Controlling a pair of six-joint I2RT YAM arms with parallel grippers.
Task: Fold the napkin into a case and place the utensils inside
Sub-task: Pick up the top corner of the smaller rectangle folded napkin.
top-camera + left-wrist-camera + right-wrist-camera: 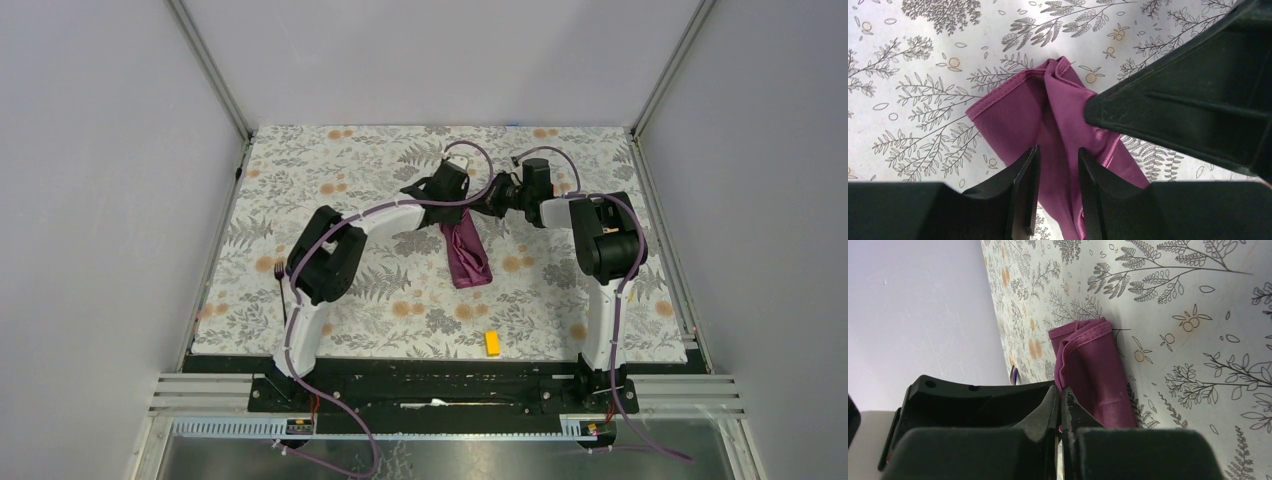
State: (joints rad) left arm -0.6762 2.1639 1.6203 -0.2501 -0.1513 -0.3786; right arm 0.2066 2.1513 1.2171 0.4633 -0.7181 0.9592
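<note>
**One soft napkin (467, 257), two claws at its far end**

The napkin lay on the floral mat (350, 160) as a narrow, rumpled plum band. It was not yet a tidy case, since its far end was bunched into a peak in the left wrist view. The left gripper (1058, 150) stood over that far half with its jaws parted and the cloth running between them, straddled rather than pinched as far as I could see. The right gripper (1061, 392) was clenched, with its tips touching the napkin's end. I could not tell whether a layer was nipped between them.

One dark utensil (281, 285) lay well to the left of the napkin, and the second was not clearly visible. A yellow block (492, 343) sat on the napkin's near side, apart from it.

Handling, as a judgement:
- The cloth looked light, limp and slightly shiny, so probably slippery, and it would sag and unfold if lifted by one point.
- The stitched hem or a corner seemed the best place to take hold, pinching all layers together (a single layer would peel the fold open).
- Dragging it flat along the mat would likely keep the creases better than lifting it.
- Pressing one end down while the other claw pulled would suit it.
</note>
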